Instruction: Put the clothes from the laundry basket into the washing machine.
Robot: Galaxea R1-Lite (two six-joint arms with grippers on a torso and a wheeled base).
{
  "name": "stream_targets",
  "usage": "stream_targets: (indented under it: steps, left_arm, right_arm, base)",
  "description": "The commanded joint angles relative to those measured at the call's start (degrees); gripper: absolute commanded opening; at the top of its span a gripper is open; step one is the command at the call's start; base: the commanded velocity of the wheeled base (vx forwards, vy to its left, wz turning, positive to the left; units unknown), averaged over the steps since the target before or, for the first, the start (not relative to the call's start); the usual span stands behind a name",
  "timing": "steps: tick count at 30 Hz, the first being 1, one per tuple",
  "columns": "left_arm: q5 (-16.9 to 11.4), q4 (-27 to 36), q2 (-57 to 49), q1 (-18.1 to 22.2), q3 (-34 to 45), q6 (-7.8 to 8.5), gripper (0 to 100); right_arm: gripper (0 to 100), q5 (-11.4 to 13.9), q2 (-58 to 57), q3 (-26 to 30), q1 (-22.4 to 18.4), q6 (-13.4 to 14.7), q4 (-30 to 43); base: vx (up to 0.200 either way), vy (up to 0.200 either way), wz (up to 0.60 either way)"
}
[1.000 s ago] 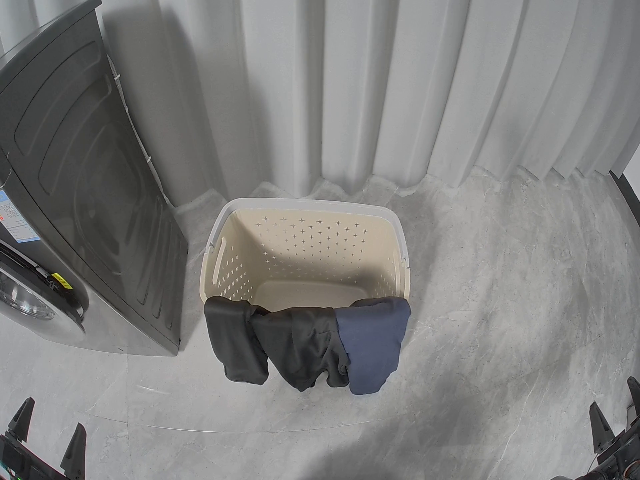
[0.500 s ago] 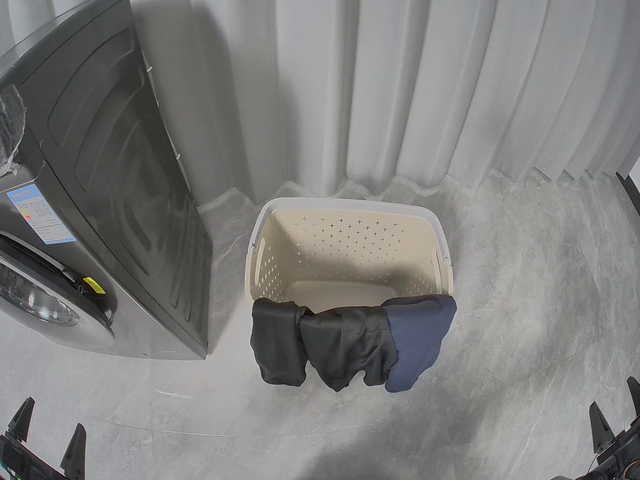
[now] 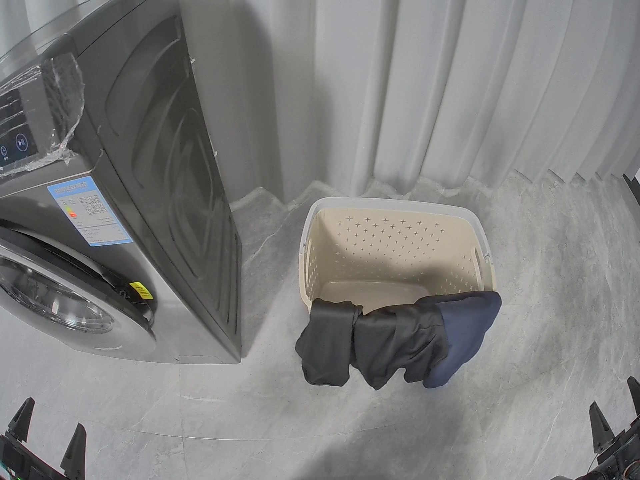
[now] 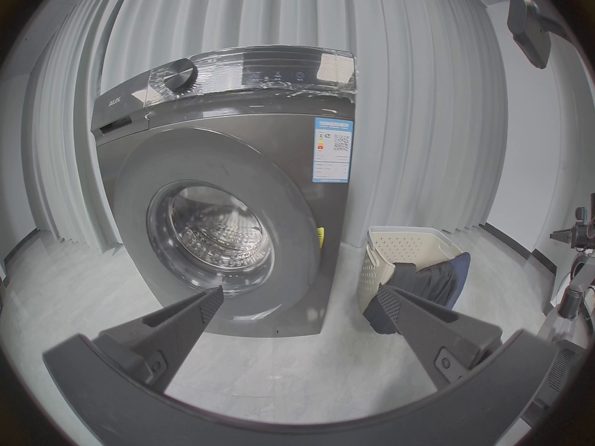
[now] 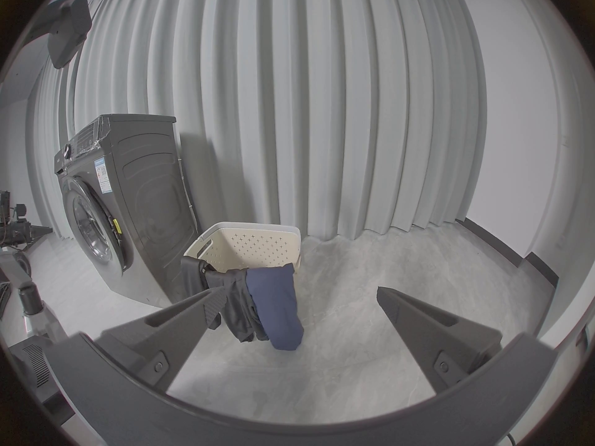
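Both left gripper (image 4: pixel 296 293) and right gripper (image 5: pixel 298 292) fingers (image 5: pixel 427 326) apart; bare floor (image 3: pixel 267 401) before clothes (image 3: pixel 393 341) over basket (image 3: pixel 393 203)'s near rim.

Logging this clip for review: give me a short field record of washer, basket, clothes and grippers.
basket: cream, on the floor by the curtain
washer: left of the basket, apart from it
clothes: dark grey and blue, draped over the basket's near rim
left gripper: open, empty, low
right gripper: open, empty, low

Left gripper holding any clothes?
No, the left gripper is open and empty; the clothes hang over the laundry basket rim.
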State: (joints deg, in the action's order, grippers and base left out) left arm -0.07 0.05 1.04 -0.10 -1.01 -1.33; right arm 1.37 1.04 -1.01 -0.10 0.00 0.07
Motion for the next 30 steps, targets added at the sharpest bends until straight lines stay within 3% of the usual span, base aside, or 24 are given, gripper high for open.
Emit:
stream_targets:
  steps: [1,4,10,16,25,30]
  left_arm:
    - [0.0,0.0,-0.9,0.0,0.9,0.01,100]
    - [0.0,0.0,-0.9,0.0,0.9,0.01,100]
    - [0.0,0.0,-0.9,0.0,0.9,0.01,100]
    - [0.0,0.0,-0.9,0.0,0.9,0.01,100]
    - [0.0,0.0,-0.9,0.0,0.9,0.01,100]
    - [0.0,0.0,-0.9,0.0,0.9,0.01,100]
  right_arm:
    - [100,0.0,-0.6,1.0,0.0,0.0,0.0]
    - [100,0.0,-0.6,1.0,0.0,0.0,0.0]
    - [100,0.0,-0.6,1.0,0.0,0.0,0.0]
    - [100,0.0,-0.6,1.0,0.0,0.0,0.0]
    - [100,0.0,-0.6,1.0,0.0,0.0,0.0]
    - [100,0.0,-0.6,1.0,0.0,0.0,0.0]
  base:
    - [0.0,0.2,0.0]
    - [0.0,0.2,0.0]
    - [0.0,0.0,0.0]
    - [-0.2,0.0,0.0]
    - [0.0,0.0,0.0]
    - [0.0,0.2,0.0]
